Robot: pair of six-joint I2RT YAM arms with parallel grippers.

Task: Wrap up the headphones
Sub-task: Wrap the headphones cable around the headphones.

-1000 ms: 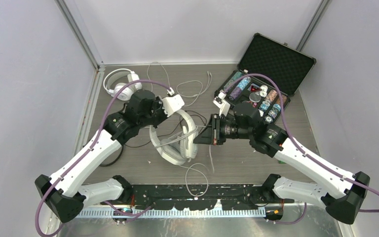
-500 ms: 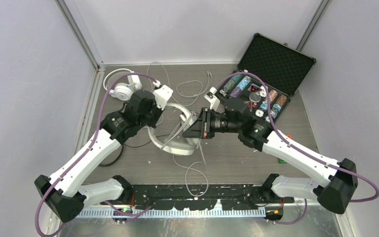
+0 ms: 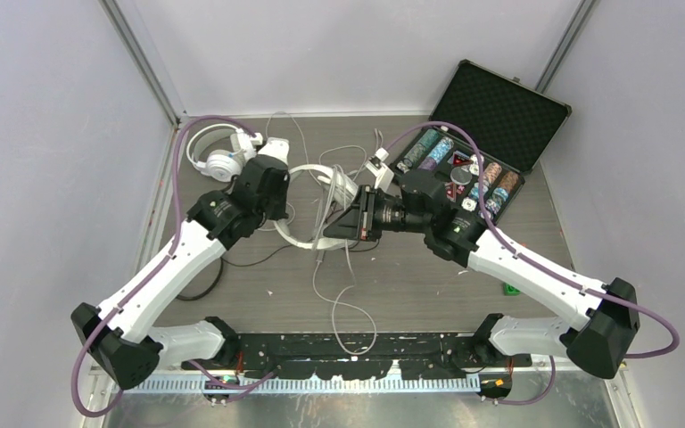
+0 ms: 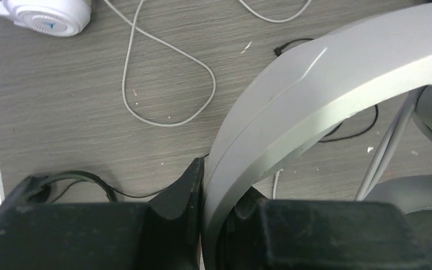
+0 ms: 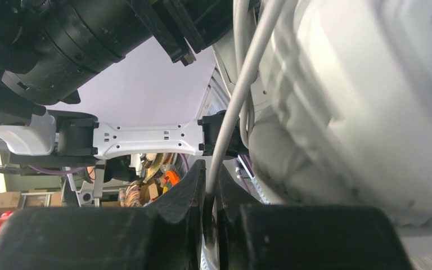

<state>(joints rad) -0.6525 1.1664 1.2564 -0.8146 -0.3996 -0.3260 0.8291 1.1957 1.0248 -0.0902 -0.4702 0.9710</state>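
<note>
Slip risk: right gripper (image 5: 208, 188) pinches thin white cable (image 5: 242, 84) beside cup (image 5: 360, 101), grip narrow. Left gripper (image 4: 202, 169) clamped on headband (image 4: 315, 95); headset (image 3: 310, 169) mid-frame in top view. Loose tail (image 3: 316, 276) trails toward bottom centre, may snag; hard pull could twist band out. Wrap count unclear, view blocked.

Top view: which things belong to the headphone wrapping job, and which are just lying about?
Job: held white headset; pinched white cable.
Lying about: open chip case; coloured chips; small green piece; second white headset.
</note>
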